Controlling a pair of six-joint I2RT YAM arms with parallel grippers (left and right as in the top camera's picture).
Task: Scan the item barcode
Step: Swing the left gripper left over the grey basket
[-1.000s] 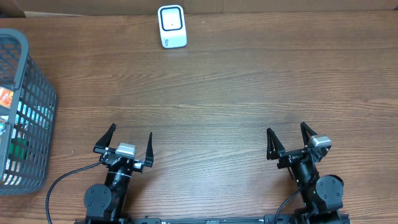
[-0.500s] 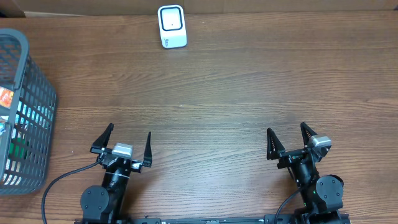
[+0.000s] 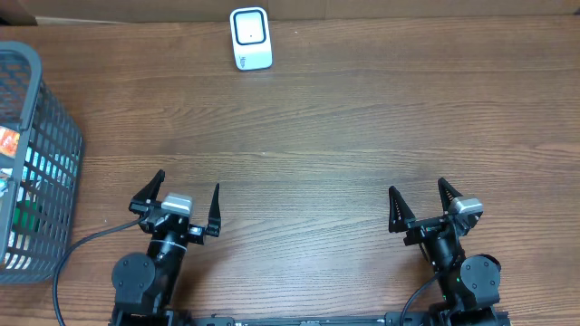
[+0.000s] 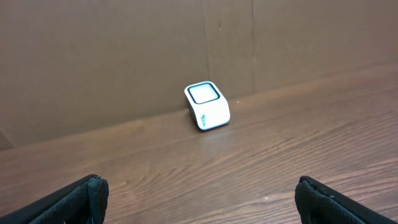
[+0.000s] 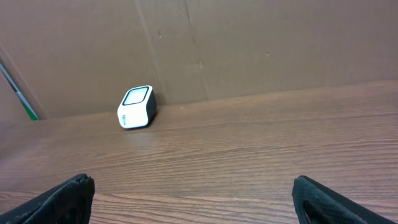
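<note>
Pickup not begun: left gripper (image 3: 188, 188) and right gripper (image 3: 418, 190) gape wide, empty; next, probably left fetches something from the basket (image 3: 56, 122).

I read this as a mock shop checkout on a test bench — white barcode scanner (image 3: 250, 38) on a wood-grain tabletop (image 3: 362, 127), grey shopping basket (image 3: 56, 181) of packaged goods, plain cardboard backdrop (image 4: 124, 56) behind.

A: What's inside the basket (image 3: 58, 172) on the left?
B: Unclear. The overhead view's edge cuts it off, and its mesh half hides the coloured items (image 3: 7, 142).
A: The lettering on the scanner (image 3: 250, 38)?
B: Too small to read.
</note>
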